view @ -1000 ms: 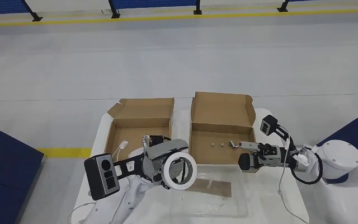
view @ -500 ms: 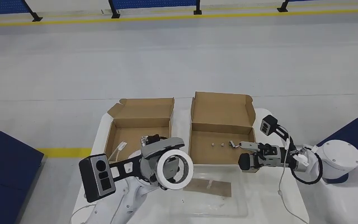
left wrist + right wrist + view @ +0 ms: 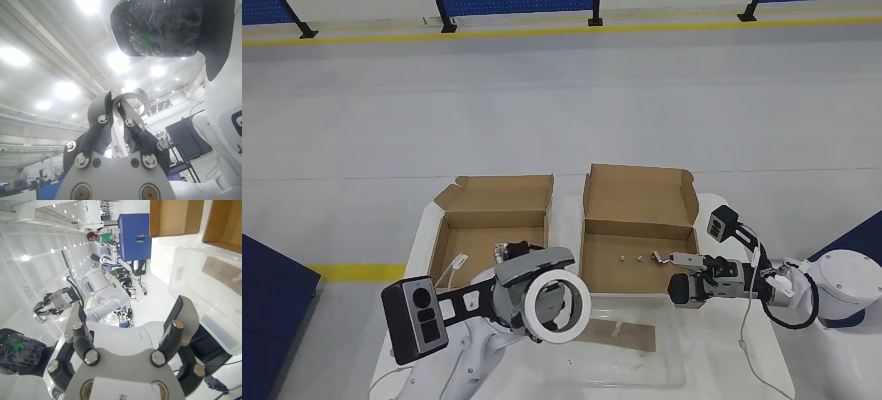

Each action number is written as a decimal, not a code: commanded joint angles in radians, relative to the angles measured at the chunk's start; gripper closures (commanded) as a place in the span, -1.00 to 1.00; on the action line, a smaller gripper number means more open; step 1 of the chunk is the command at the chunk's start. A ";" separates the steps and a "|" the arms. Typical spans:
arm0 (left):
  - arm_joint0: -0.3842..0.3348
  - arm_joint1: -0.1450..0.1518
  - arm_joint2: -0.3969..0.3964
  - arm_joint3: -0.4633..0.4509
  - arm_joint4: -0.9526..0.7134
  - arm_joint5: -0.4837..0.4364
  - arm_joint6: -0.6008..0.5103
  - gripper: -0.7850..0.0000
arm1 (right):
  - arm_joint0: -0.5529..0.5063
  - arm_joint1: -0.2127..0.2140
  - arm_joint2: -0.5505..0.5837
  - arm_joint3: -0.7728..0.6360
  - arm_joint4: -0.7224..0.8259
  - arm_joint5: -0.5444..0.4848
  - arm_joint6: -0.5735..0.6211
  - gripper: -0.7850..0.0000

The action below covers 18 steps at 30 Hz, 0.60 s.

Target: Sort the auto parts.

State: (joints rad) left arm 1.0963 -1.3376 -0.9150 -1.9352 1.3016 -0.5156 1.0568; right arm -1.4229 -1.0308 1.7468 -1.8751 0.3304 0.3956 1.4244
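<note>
A shiny metal ring (image 3: 530, 310) is held up high over the table's front left, close under the top camera. My left gripper (image 3: 116, 109) is shut on the ring's wall (image 3: 132, 101), one finger inside it and one outside. From the right wrist view the same ring (image 3: 40, 318) hangs in the left gripper (image 3: 40, 313) well above the table. My right gripper (image 3: 667, 259) sits at the front edge of the right cardboard box (image 3: 637, 205), its fingers (image 3: 181, 308) spread open with nothing between them. Two small parts (image 3: 633, 258) lie in that box.
A second open cardboard box (image 3: 492, 215) stands at the left with a white part (image 3: 457, 265) inside. A clear plastic bin (image 3: 662, 375) with a brown cardboard piece (image 3: 627, 335) in it sits at the table's front.
The left arm has shifted slightly to the left with the ring still in its grip. The right arm has not moved.
</note>
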 commanded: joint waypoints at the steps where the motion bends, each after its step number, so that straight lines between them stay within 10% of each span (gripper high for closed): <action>1: 0.000 -0.003 0.001 -0.002 -0.009 0.008 0.001 1.00 | 0.000 0.000 0.000 0.000 0.000 0.000 0.000 -1.00; 18: -0.001 -0.021 -0.019 -0.030 -0.014 0.061 -0.028 1.00 | 0.000 0.000 0.000 0.000 0.000 0.000 0.000 -1.00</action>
State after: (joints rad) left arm 1.0950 -1.3593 -0.9316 -1.9644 1.2780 -0.4533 1.0344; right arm -1.4229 -1.0308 1.7468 -1.8751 0.3304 0.3956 1.4244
